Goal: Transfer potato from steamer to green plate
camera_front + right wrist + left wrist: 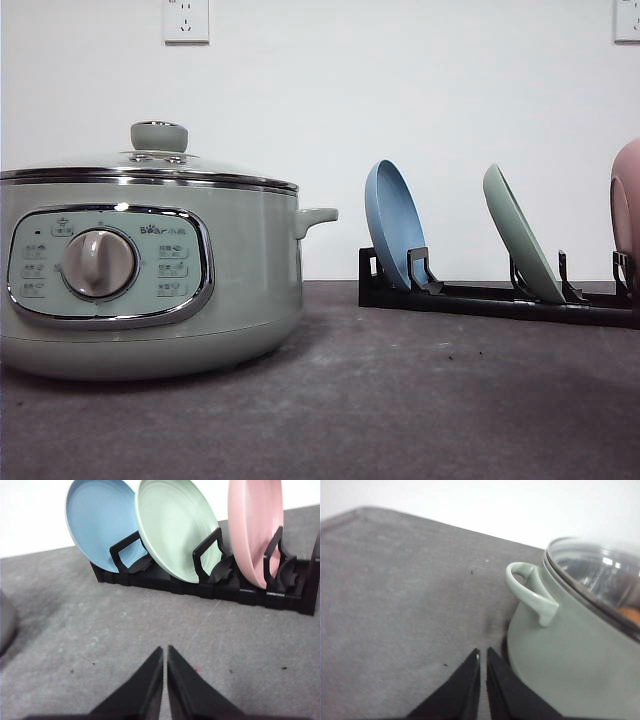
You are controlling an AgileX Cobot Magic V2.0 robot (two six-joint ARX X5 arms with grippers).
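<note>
Front camera: low, counter-level, near steamer (150,270). Left wrist camera shares the steamer beside its jaws; right wrist faces rack (210,582) beyond its jaws.

My left tool (483,652) sits at the bottom centre of the frame, its two black fingers (465,685) pressed nearly together with only a thin slit between the tips, nothing held. Beneath it the grey worktop (395,605) fills the left and middle of the frame. On the right stands the steamer (570,655), pale grey-green, its side handle (530,587) jutting toward the centre. The chrome-edged glass lid (600,570) is on, in the upper right. Through the glass, at the right edge, an orange patch (631,613) shows, too blurred to identify.
</note>
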